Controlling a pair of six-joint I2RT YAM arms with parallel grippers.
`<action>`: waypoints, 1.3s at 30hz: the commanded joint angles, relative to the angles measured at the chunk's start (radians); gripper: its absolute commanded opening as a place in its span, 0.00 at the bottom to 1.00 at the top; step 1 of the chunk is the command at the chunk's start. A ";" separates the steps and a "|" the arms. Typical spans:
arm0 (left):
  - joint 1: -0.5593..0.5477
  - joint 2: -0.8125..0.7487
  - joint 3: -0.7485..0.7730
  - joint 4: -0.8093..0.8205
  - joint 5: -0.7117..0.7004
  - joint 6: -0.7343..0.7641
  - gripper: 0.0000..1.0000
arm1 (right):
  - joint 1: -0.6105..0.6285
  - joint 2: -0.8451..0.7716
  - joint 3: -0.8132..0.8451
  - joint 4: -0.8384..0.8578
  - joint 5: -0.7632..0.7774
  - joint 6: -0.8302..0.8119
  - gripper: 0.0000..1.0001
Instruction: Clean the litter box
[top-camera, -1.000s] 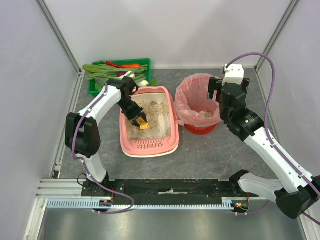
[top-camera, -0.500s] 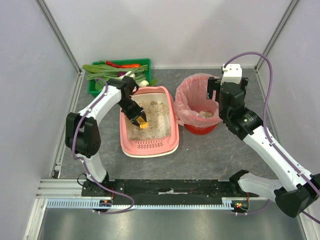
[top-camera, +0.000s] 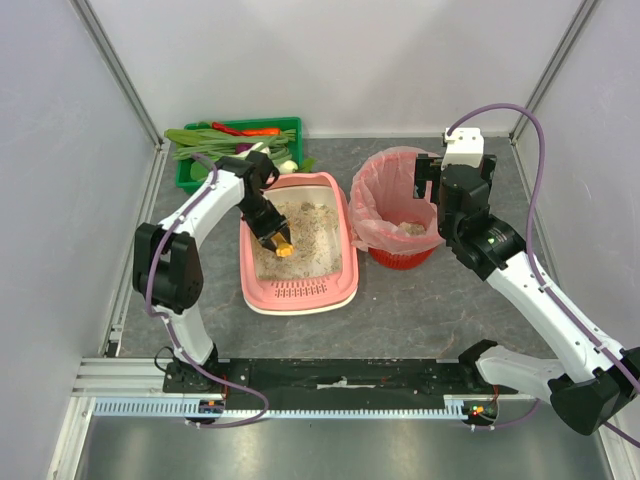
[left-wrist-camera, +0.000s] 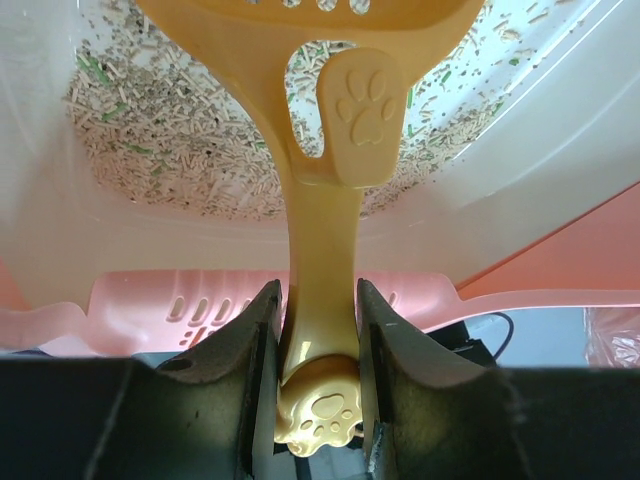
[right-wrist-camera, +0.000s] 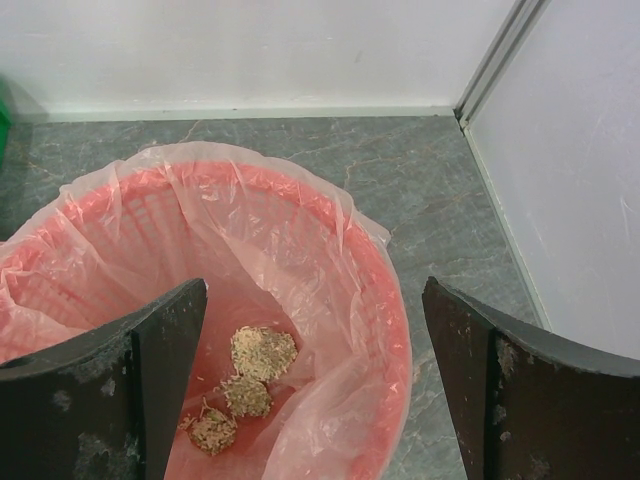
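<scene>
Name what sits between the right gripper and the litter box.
The red bin, pink-lined, stands between right gripper and litter box; top view shows it.

Pink litter box (top-camera: 300, 291), yellow paw-print scoop (left-wrist-camera: 320, 240), red bin (top-camera: 402, 259), seemingly translucent pink bag (right-wrist-camera: 250, 200)

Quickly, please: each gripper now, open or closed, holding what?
Left gripper: closed on the handle of the yellow plastic litter scoop.
Right gripper: open, empty, above the red round plastic bin with pink bag.

We see grey marbled tabletop (top-camera: 420, 300), matte, evenly lit. We note plain white panel walls (top-camera: 330, 60) on three sides, silver aluminium corner posts (top-camera: 116, 65) at joins, ribbed aluminium rail (top-camera: 110, 378) along near edge.
</scene>
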 joint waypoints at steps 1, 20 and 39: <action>-0.004 0.009 0.050 0.046 -0.091 0.090 0.02 | -0.004 -0.002 0.047 0.034 -0.013 -0.019 0.98; -0.055 0.003 0.091 0.046 -0.162 0.260 0.02 | -0.003 0.024 0.065 0.031 -0.018 -0.022 0.98; -0.095 -0.315 -0.292 0.225 -0.130 0.464 0.02 | -0.001 0.080 0.126 0.022 -0.021 -0.013 0.98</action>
